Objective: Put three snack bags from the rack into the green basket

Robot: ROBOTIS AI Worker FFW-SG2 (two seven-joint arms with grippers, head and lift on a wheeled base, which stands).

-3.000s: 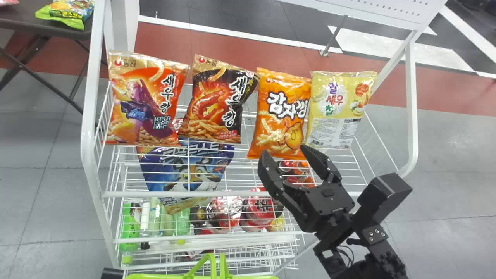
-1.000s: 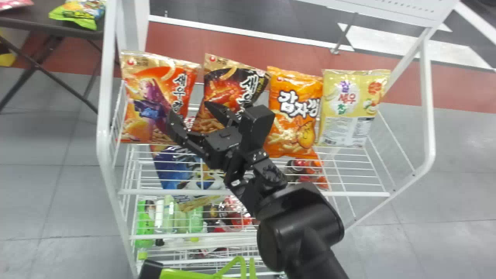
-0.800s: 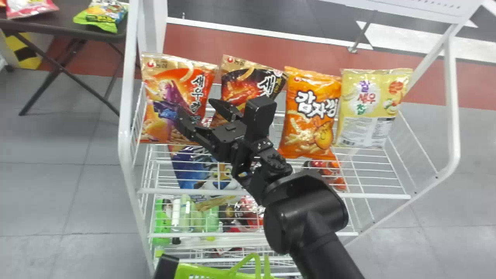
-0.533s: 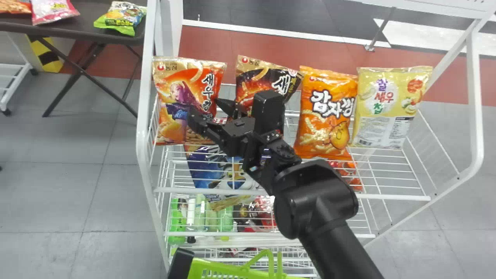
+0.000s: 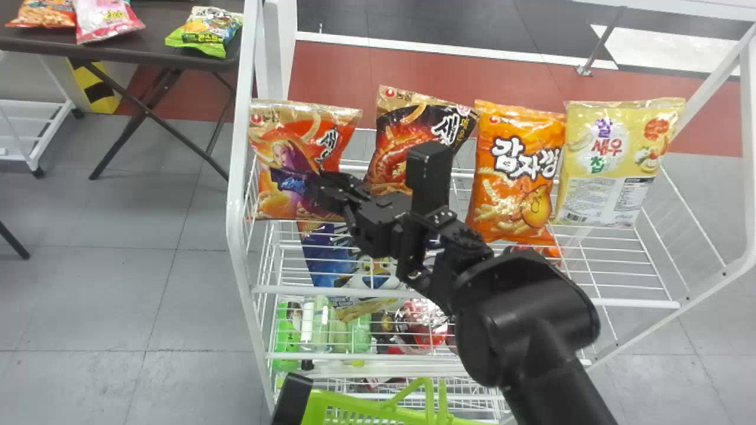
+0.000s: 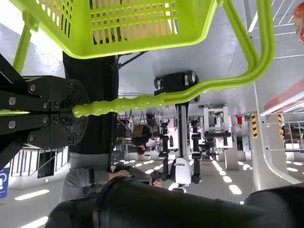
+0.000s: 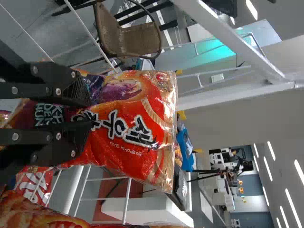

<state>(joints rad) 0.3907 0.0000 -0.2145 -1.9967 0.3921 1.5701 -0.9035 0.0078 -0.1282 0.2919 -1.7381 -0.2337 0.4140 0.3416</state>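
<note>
Red-orange snack bag [image 5: 289, 159], upright at the left end of the rack [image 5: 237, 206], is pinched toward its right side by the right gripper [image 7: 89, 113], and that off-centre hold on slick film may let it twist, slip or snag the neighbouring bag [image 5: 397, 139] during lift.

- Over the tops of the bags, along the upper middle of the frame, there is room to come in from above.
- Left of centre, a gap parts the red bag [image 5: 277, 200] from the black-and-red bag [image 5: 407, 124]; the right gripper [image 5: 323, 180] blocks its lower end.
- The orange bag [image 5: 514, 195] and yellow bag [image 5: 608, 159] crowd together, leaving hardly a slit.
- Wider room lies right of the yellow bag, inside the rack's side bars.
- The front rail [image 5: 638, 303] bars the way below.
- At bottom centre, the handle [image 5: 426, 389] rises over the green basket [image 5: 319, 396].
</note>
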